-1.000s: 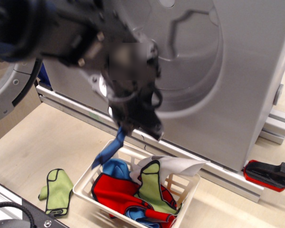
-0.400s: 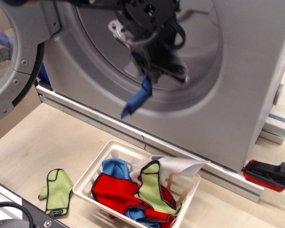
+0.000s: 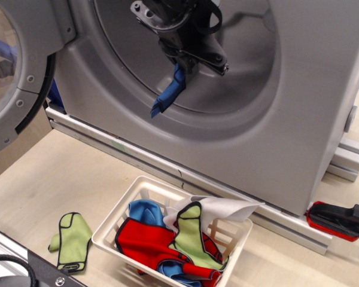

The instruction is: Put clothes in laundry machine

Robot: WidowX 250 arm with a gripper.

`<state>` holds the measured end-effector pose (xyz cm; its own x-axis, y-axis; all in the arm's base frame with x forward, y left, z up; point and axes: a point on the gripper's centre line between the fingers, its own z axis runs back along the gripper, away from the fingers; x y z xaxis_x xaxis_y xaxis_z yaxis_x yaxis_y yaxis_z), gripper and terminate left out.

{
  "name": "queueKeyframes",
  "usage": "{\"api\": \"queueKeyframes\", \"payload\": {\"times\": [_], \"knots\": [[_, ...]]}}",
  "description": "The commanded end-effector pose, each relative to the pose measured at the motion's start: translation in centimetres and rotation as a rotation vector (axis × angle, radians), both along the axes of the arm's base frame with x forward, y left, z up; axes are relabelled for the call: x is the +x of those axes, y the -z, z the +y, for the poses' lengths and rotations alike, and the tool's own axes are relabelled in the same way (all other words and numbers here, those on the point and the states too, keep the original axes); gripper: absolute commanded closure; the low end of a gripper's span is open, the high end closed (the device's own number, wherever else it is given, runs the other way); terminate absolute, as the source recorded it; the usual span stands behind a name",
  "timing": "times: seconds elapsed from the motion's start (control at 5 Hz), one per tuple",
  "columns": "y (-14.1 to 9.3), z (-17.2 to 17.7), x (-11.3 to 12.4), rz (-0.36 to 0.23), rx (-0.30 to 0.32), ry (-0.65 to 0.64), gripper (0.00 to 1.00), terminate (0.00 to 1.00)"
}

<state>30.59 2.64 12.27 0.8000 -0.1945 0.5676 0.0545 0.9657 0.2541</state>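
My gripper [image 3: 188,64] is shut on a blue garment [image 3: 167,92], which hangs down from it in front of the round opening of the grey laundry machine [image 3: 323,89]. The ridged drum [image 3: 245,54] shows behind the gripper. The round window door [image 3: 12,78] stands open at the left. More clothes lie in the white slatted basket [image 3: 230,236] below: a red one [image 3: 146,238], a lime green one [image 3: 191,233], a blue one [image 3: 145,211] and a white one [image 3: 221,207]. Another lime green garment [image 3: 72,239] lies flat on the table left of the basket.
A red and black tool [image 3: 341,220] lies at the right by the machine's base rail [image 3: 137,156]. A metal edge and black cable [image 3: 12,263] run along the bottom left corner. The wooden table top [image 3: 54,179] shows between the machine and the basket.
My gripper has risen from just above the basket to the machine's opening, carrying the blue garment up with it. In the last half second it moved slightly up and inward.
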Motion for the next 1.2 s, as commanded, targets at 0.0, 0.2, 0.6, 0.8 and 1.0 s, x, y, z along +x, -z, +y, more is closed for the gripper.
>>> {"api": "queueKeyframes", "payload": {"times": [0.0, 0.2, 0.6, 0.8, 1.0], "knots": [[0.2, 2.1, 2.7, -0.127, 0.056, -0.004, 1.0, 0.0], [1.1, 2.3, 4.0, -0.137, 0.087, -0.001, 1.0, 0.0], [1.2, 2.9, 5.6, -0.151, 0.067, -0.064, 1.0, 0.0], [1.2, 2.8, 4.5, -0.121, 0.029, -0.052, 0.0, 0.0], [1.3, 2.7, 3.1, -0.121, 0.033, -0.025, 0.0, 0.0]]}}
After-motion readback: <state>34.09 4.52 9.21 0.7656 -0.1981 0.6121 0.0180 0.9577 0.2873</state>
